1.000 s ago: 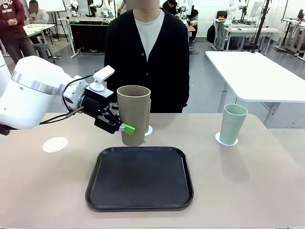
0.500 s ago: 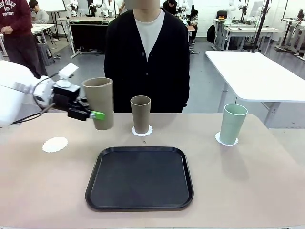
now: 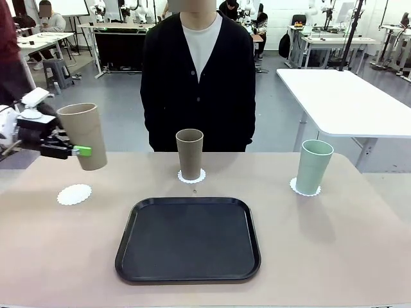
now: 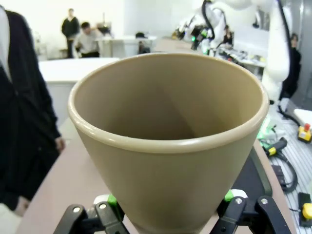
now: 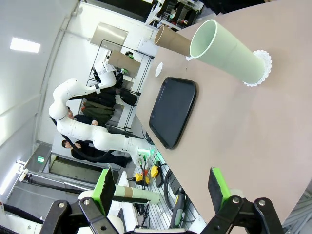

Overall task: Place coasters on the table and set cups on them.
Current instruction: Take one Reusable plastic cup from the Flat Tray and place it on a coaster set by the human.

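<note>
Over the counter's (image 3: pixel 359 256) left end, the left gripper (image 3: pixel 72 151) clamps a tan cup (image 3: pixel 83 135) in the air — tilted, above a bare coaster (image 3: pixel 74 194). Centre: black tray (image 3: pixel 188 239), behind it 1 tan cup (image 3: pixel 190 154) on its coaster (image 3: pixel 191 176). Right: mint cup (image 3: pixel 313 166) on a coaster (image 3: pixel 297 188). The right gripper (image 5: pixel 161 187) gapes wide, holding nothing.

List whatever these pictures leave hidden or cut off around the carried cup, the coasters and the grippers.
- Front view: most of the left arm is cut off by the left edge; the left gripper shows, shut on the carried tan cup.
- Left wrist view: that cup hides the table below, so the bare coaster cannot be lined up with it.
- Right wrist view: the open right gripper is cropped by the bottom edge.
- Front view: the coaster under the mint cup is mostly hidden by the cup's base.
</note>
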`<action>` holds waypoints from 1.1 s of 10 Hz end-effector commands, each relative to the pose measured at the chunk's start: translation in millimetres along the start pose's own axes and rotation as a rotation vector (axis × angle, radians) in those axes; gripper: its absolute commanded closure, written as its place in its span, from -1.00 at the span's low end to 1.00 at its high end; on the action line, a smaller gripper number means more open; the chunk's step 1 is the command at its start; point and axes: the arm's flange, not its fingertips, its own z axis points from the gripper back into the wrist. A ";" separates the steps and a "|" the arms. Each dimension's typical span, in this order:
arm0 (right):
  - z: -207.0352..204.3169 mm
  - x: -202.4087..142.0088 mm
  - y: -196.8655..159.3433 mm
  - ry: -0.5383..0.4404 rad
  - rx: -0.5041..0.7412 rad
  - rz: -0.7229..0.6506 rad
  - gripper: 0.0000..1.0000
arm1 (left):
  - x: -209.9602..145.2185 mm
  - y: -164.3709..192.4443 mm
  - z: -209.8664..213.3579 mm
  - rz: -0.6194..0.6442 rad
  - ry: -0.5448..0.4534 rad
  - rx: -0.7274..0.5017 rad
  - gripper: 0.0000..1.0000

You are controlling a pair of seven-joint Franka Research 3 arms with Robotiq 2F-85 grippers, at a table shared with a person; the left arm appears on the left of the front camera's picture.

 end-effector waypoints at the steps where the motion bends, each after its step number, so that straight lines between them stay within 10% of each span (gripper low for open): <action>1: -1.9 0.1 0.7 0.000 -0.007 -0.008 -1.00 | -7.4 -12.9 15.7 -0.041 0.009 -0.001 -0.66; 11: -1.9 0.1 0.7 0.000 -0.007 -0.008 -1.00 | -18.1 -20.8 33.6 -0.009 0.043 0.047 -0.66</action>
